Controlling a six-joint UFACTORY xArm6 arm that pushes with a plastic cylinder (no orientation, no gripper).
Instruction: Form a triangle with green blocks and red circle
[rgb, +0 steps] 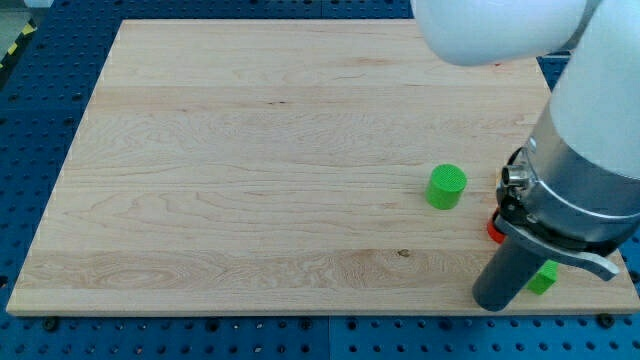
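The tip is hidden behind the arm; no hand is fitted. Right of the green cylinder (446, 186), a red block (494, 229) and green block (544, 278) are partly hidden. Gentle, short pushes are advised.

Our arm (590, 130) is mostly smooth white casing: a rounded white joint housing above, and a broad white link beside it. Below that sits a wide grey cylindrical section, ringed underneath by a black band. A silvery metal fitting with small screws juts from that band, and a pale grey flange rims its lower edge. From there a thick dark grey cylinder runs down toward my tip (497, 305).
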